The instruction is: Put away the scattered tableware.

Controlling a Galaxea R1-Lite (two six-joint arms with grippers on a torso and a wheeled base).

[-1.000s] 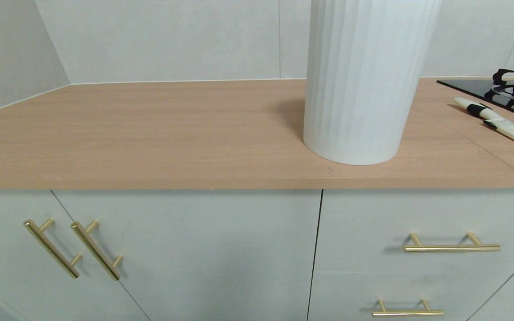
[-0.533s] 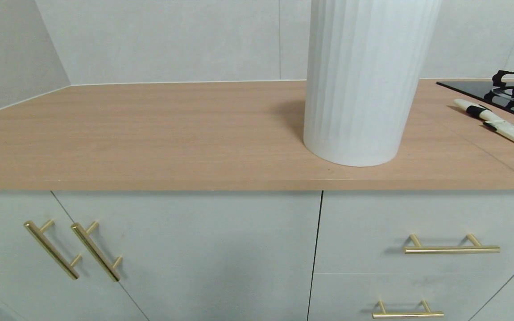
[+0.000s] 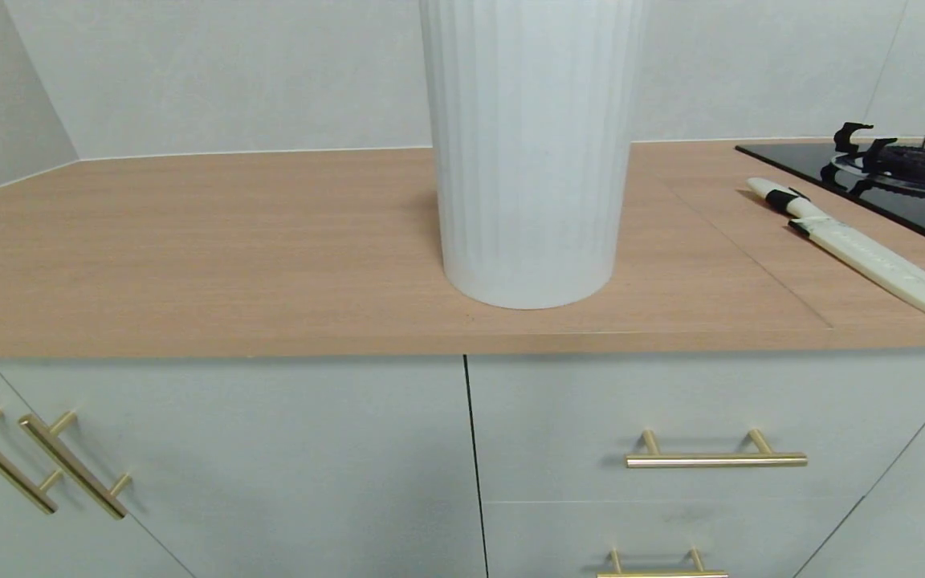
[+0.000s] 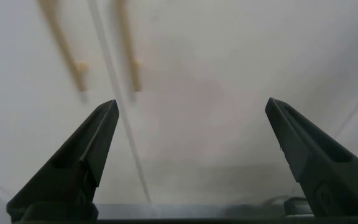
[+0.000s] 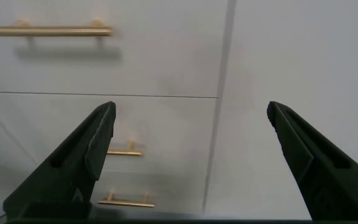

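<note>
- Knife (image 3: 848, 245) lies on the counter (image 3: 189, 241), right of the white ribbed container (image 3: 531, 152).
- My left claw (image 4: 191, 102) and right claw (image 5: 191, 106) gape wide, facing cabinet fronts (image 5: 166, 62), holding nothing.

"What do the robot's hands look like?"

"The left gripper (image 4: 191, 102) has two dark fingers (image 4: 73, 168). Each one is wide at the bottom and gets thin toward a pointy tip, like a wedge."

"Are they black all over?"

"Nearly. The flat sides look dark grey and the edges look black. They are smooth and not shiny."

"And the other one?"

"The right gripper (image 5: 191, 106) has the same kind of fingers (image 5: 316, 168). They are dark, long wedges, with a little step partway down the side."
</note>
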